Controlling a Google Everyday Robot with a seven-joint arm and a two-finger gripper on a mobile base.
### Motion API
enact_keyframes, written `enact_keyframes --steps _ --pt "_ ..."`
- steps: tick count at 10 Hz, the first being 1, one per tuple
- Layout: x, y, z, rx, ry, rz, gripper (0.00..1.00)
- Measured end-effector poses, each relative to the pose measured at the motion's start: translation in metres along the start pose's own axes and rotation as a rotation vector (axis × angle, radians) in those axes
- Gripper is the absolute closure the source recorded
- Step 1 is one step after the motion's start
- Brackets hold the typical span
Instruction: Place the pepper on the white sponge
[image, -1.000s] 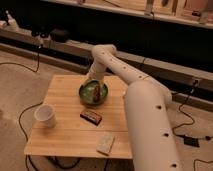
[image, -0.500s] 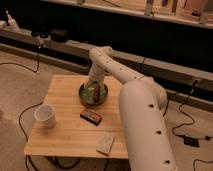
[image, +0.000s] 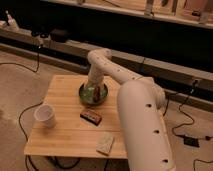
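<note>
The green bowl (image: 93, 94) sits at the back middle of the wooden table (image: 65, 132). A small reddish-orange piece, the pepper (image: 94, 93), shows inside the bowl. My gripper (image: 93, 88) reaches down toward the bowl, above the pepper. The white sponge (image: 105, 144), a pale speckled block, lies near the table's front edge, well apart from the bowl and the gripper.
A white cup (image: 45, 115) stands at the left of the table. A flat dark brown bar (image: 91, 116) lies between the bowl and the sponge. My large white arm (image: 142, 120) covers the table's right side. Cables lie on the floor around it.
The arm's elbow has swung a little to the left over the bowl. The gripper has moved down toward the bowl. Cup, bar and sponge have not moved.
</note>
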Motion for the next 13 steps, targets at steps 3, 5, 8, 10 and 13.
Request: enact_keyframes --steps 3,5,8,10,13 --pt "-0.002 0.005 0.011 -0.039 0.012 0.007 0.32" --pt "-0.006 0.005 0.022 -0.047 0.007 0.019 0.32" --pt "-0.013 0.007 0.035 -0.049 -0.008 0.034 0.32" --pt "-0.016 0.006 0.043 -0.045 -0.022 0.039 0.32" --pt "-0.019 0.006 0.049 -0.045 -0.039 0.036 0.32"
